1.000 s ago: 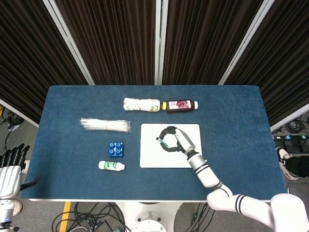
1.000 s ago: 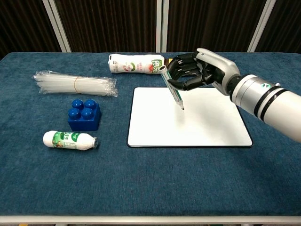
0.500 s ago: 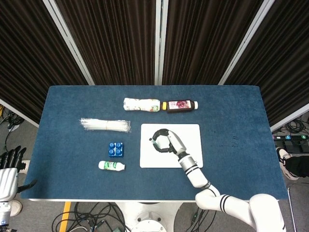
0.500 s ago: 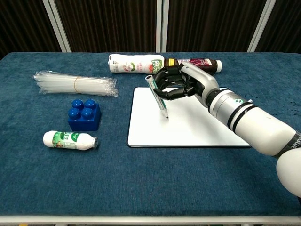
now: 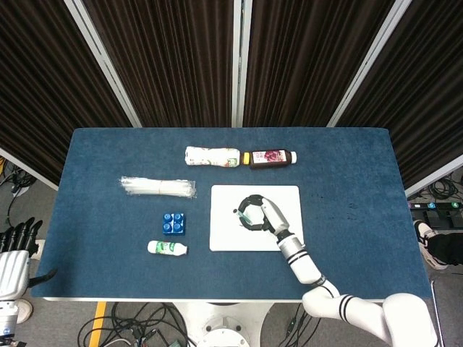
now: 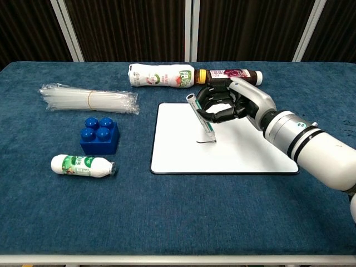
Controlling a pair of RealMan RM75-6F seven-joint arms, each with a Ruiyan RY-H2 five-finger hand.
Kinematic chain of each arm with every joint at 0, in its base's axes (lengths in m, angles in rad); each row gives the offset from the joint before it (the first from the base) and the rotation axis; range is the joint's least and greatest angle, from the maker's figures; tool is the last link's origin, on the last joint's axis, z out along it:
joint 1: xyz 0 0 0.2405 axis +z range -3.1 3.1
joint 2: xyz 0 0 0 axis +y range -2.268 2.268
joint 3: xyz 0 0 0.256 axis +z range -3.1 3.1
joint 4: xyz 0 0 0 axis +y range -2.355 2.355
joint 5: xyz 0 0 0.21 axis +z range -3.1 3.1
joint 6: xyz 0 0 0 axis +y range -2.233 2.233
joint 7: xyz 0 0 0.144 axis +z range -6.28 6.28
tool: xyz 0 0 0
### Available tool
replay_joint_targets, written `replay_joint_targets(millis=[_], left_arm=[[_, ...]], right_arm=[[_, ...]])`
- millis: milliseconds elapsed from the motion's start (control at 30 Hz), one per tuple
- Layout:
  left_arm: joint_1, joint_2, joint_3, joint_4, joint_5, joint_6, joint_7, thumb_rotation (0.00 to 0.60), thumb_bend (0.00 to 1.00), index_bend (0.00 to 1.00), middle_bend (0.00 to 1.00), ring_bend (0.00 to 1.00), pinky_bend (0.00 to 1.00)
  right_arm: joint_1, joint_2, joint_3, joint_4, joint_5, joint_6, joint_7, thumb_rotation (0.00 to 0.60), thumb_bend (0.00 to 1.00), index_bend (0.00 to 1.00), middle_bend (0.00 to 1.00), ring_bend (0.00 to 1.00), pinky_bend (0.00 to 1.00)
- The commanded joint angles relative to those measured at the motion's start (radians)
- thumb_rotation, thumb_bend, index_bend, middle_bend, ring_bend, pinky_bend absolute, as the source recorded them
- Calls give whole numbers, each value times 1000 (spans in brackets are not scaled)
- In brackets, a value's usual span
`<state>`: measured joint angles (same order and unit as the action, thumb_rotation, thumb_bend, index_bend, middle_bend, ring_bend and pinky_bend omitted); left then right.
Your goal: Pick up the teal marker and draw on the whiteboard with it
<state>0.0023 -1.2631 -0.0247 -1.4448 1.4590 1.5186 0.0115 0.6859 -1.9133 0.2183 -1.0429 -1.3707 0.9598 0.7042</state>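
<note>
The teal marker [image 6: 201, 118] is tilted, cap end up and to the left, held in my right hand [image 6: 228, 103]. Its tip touches the whiteboard [image 6: 245, 153] beside a short dark stroke [image 6: 204, 142]. From above, the right hand [image 5: 257, 213] sits over the middle of the whiteboard [image 5: 224, 235], with the marker [image 5: 242, 212] at its left side. My left hand [image 5: 18, 242] hangs off the table's near-left corner, fingers apart and holding nothing.
Behind the board lie a white green-labelled bottle [image 6: 161, 75] and a dark bottle [image 6: 231, 74]. To the left of the board are a bag of clear straws [image 6: 89, 98], a blue block [image 6: 100, 135] and a small white bottle [image 6: 82, 165].
The right hand swept left across the board with the marker, then came back right and lowered. The tip now touches the board and a short dark stroke has appeared.
</note>
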Motion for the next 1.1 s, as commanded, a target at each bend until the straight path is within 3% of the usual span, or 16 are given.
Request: replay_joint_targets(millis=[33, 567, 833, 1100], left_arm=[[1, 1, -1, 0, -1, 1, -1, 600, 0, 7, 0, 0, 0], [11, -4, 1, 10, -5, 4, -13, 600, 0, 7, 0, 0, 0], [4, -13, -2, 18, 6, 5, -20, 600, 0, 7, 0, 0, 0], [-4, -11, -4, 11, 24, 11, -14, 600, 0, 7, 0, 0, 0]], right_arm=[[-11, 32, -9, -59, -13, 15, -18, 600, 465, 626, 562, 332, 153], [38, -44, 11, -1, 5, -31, -55, 600, 469, 626, 562, 333, 153], [-66, 76, -32, -95, 25, 29, -103, 600, 520, 625, 566, 333, 154], [-123, 212, -51, -259, -56, 135, -57, 600, 517, 625, 566, 332, 154]])
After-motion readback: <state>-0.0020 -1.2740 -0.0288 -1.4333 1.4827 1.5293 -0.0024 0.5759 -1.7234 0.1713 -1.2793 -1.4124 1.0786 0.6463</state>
